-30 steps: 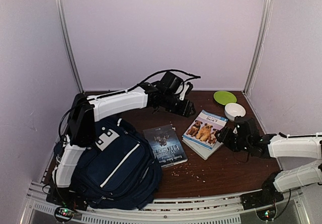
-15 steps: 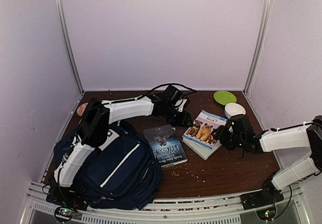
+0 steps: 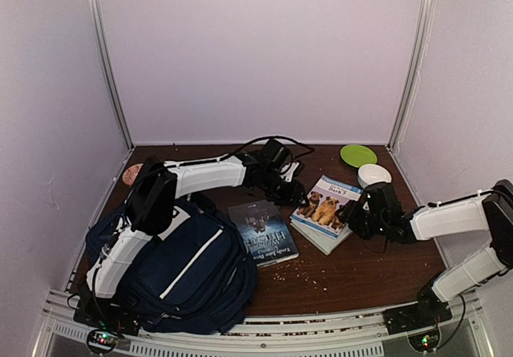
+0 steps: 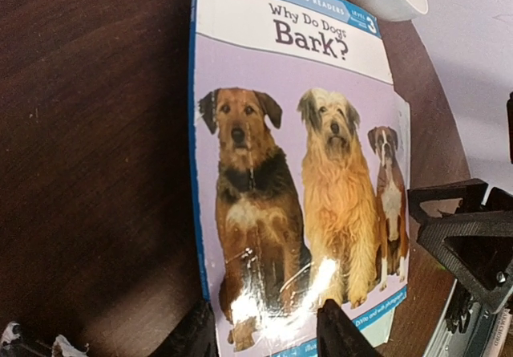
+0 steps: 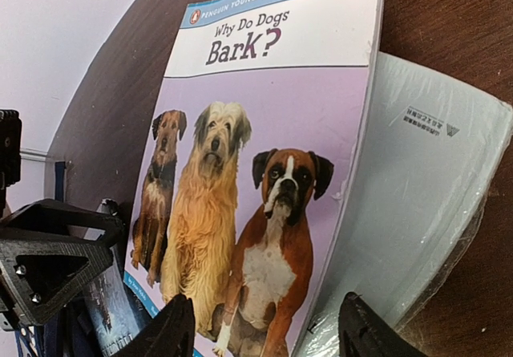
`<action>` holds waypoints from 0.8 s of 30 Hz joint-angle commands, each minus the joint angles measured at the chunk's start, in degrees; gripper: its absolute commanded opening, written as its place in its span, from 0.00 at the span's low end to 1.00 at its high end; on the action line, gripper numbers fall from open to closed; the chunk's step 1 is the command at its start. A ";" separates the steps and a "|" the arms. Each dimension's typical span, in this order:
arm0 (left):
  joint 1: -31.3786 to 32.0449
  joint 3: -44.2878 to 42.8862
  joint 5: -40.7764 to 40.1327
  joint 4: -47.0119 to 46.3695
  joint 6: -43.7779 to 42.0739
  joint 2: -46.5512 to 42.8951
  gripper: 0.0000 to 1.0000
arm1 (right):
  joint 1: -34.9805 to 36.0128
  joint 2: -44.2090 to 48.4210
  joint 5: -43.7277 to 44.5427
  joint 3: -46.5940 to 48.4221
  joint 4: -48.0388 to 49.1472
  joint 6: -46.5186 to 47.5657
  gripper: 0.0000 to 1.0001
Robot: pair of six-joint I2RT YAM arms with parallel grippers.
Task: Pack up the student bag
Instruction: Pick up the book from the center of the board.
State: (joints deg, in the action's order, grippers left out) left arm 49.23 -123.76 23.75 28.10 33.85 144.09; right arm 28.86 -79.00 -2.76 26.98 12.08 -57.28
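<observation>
One bag is lying at the lower left of the top view. Two books are showing their covers at mid-frame: one dark book and one dog book, which is showing three dogs on its cover. One white wrapped pack is lying under the dog book. One green plate and one white bowl are sitting right of centre. One reddish round thing is peeking out at the left, too hidden to name. Many crumbs are lying scattered at lower centre, too small to count. Two arms are reaching in: the left arm and the right arm.
</observation>
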 commanded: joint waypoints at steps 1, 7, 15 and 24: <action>-0.01 1.78 1.94 -1.05 0.35 -0.06 0.75 | -0.39 0.09 -0.07 1.14 0.59 -0.38 0.61; -0.01 4.52 -4.68 0.25 0.36 -2.28 0.86 | -0.41 0.33 -0.14 1.10 0.32 -0.47 0.61; 0.19 2.83 -0.07 0.26 0.62 -0.60 0.76 | -0.34 0.48 -0.32 1.06 0.32 -0.36 0.61; 0.78 9.83 6.38 -8.65 3.20 -6.19 0.50 | -0.39 1.03 -1.07 1.23 0.66 -0.37 0.60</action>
State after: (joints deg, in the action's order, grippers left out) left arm 49.60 -117.01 26.83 25.06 35.62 143.20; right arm 28.86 -79.00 -3.18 26.98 12.05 -57.39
